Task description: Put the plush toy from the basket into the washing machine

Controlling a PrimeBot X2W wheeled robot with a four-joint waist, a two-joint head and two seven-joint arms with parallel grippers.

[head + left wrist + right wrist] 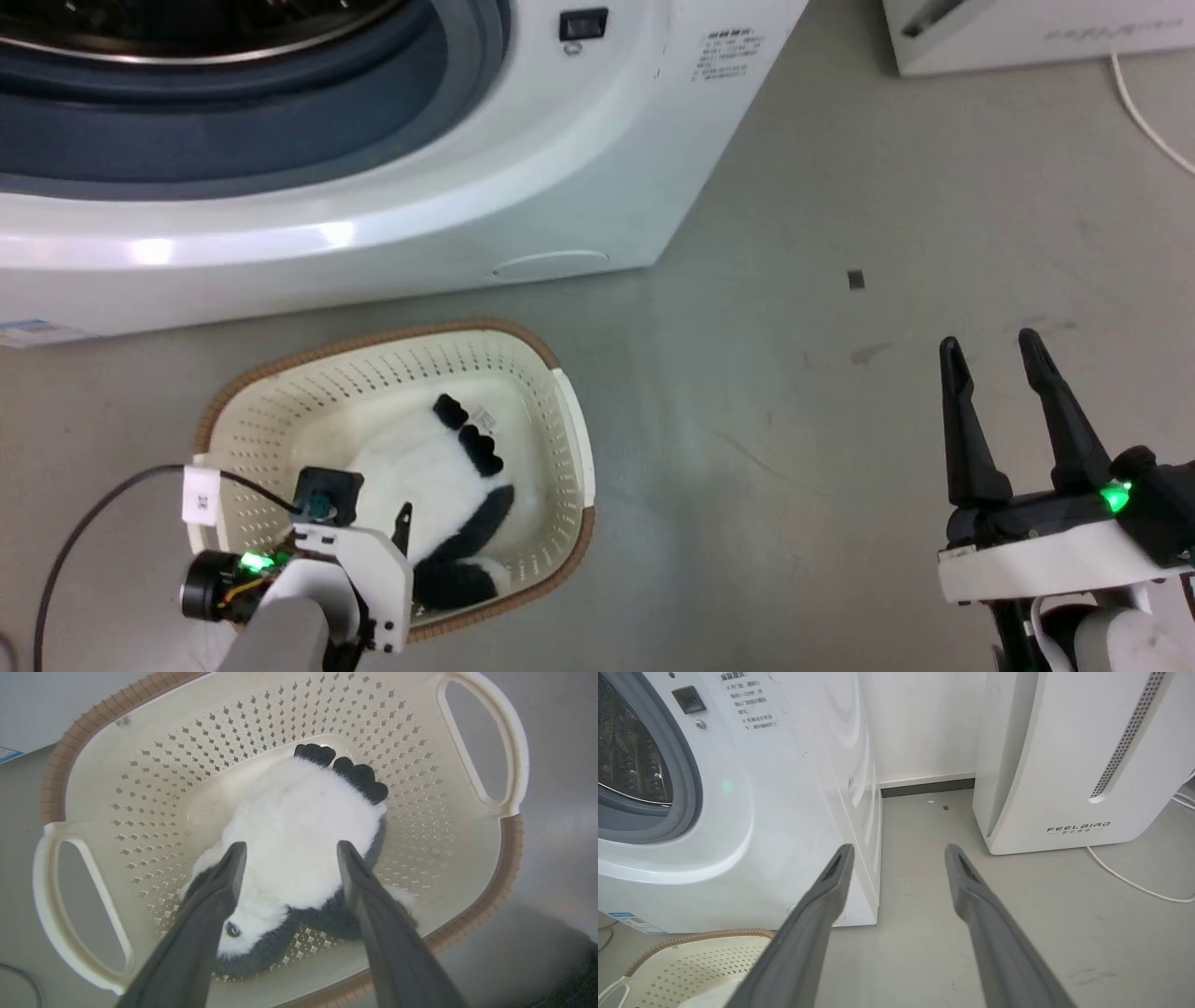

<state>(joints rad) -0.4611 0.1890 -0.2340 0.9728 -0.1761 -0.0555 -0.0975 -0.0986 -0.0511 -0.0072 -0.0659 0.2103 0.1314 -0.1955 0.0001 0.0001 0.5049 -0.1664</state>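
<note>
Spread right jaws; appliance (1064, 765) reads "FEELBIRD".

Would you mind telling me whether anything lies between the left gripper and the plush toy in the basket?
Nothing visible does: the left gripper, open, hangs over the plush toy in the basket.

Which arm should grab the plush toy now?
Left. The left gripper hangs open over the basket, fingers aimed at the plush toy; the right gripper is open over the floor, away from the basket.

grey floor (840, 467), basket (373, 342), washing machine (560, 187), white appliance (1064, 765)
</note>
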